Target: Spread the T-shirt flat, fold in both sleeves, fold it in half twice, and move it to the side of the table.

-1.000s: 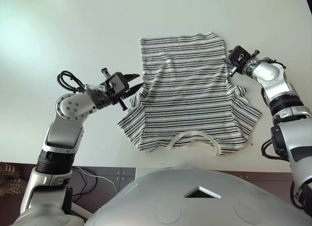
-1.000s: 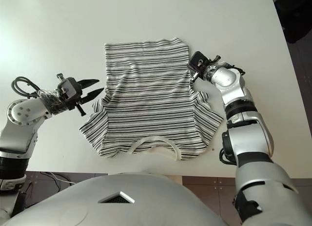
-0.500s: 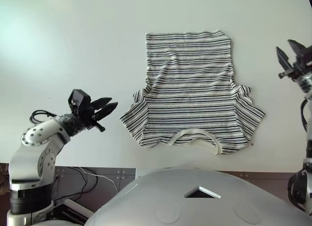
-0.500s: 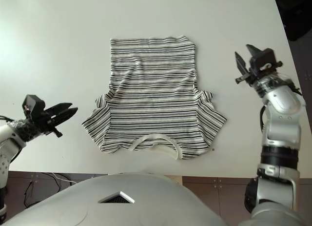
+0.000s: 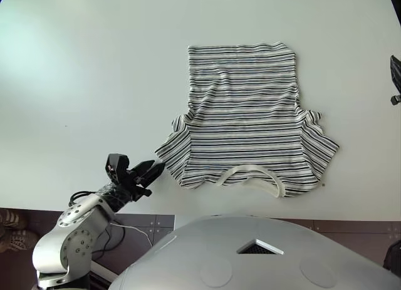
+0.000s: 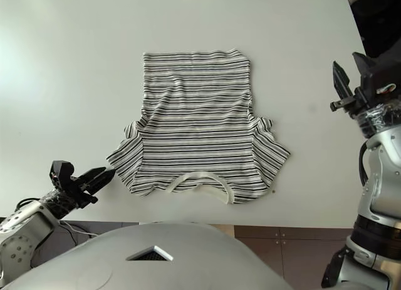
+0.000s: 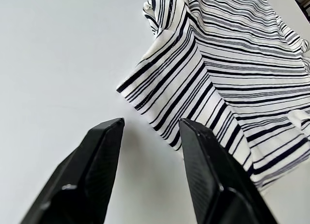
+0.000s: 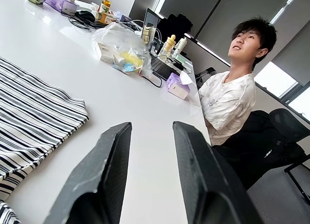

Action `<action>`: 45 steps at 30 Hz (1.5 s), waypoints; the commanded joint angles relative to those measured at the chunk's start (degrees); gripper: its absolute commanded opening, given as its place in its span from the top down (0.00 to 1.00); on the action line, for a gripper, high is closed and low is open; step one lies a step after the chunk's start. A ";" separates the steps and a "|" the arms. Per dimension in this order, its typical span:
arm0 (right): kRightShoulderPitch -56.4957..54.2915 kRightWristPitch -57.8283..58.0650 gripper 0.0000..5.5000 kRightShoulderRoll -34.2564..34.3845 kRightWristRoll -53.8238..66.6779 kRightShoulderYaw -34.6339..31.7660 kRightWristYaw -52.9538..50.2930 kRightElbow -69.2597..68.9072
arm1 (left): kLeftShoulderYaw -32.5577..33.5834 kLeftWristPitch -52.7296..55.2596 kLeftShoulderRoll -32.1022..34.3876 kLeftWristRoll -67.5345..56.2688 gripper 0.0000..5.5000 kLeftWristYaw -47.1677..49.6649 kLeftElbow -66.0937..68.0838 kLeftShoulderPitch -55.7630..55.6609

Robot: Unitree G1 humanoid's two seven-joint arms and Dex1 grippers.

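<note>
Both arms have drawn back from the T-shirt point(image 5: 247, 114): a second ago each pincer sat at a side edge of the body, level with the armpits. Now the left pincer point(image 5: 153, 171) hangs low by the near edge of the tabletop point(image 5: 94, 64), and the right pincer point(image 6: 349, 67) is far out to the right, well apart from the cloth. Both are parted and hold nothing; the left wrist view shows the left one gaping toward the hem of the left sleeve point(image 7: 160, 88), near it but not touching. The shirt lies front-up or back-up, I cannot tell which, with the collar point(image 5: 254, 175) toward the robot, the bottom hem away, and both sleeves splayed outward. Letting go and backing off suggests the spreading step is done or nearly so, with no sleeve folded yet; the left sleeve looks like the likely next grasp. Small bunches of cloth remain at the left armpit point(image 5: 180, 123) and the right armpit point(image 5: 311, 116), and these could skew a clean sleeve fold. Farther along the tabletop, well apart from the shirt, sit a plastic bag point(image 8: 118, 47), a purple box point(image 8: 177, 86) and some bottles point(image 8: 104, 2); they should not hinder the folds, though they may limit where the bundle can finally go.
</note>
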 commanded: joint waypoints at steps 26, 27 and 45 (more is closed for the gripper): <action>-2.75 1.20 0.72 -0.24 -1.56 3.05 -0.62 -1.25 | 5.88 3.98 1.07 -8.64 0.98 5.33 3.77 -9.94; -2.70 1.28 0.72 -0.18 -1.58 3.14 -0.77 -1.44 | 6.00 4.08 1.67 -9.18 0.98 4.79 3.20 -10.10; -4.97 2.04 0.72 1.19 -2.38 6.71 -1.56 -1.40 | -19.19 -0.89 14.65 7.73 0.98 0.00 -9.24 -21.53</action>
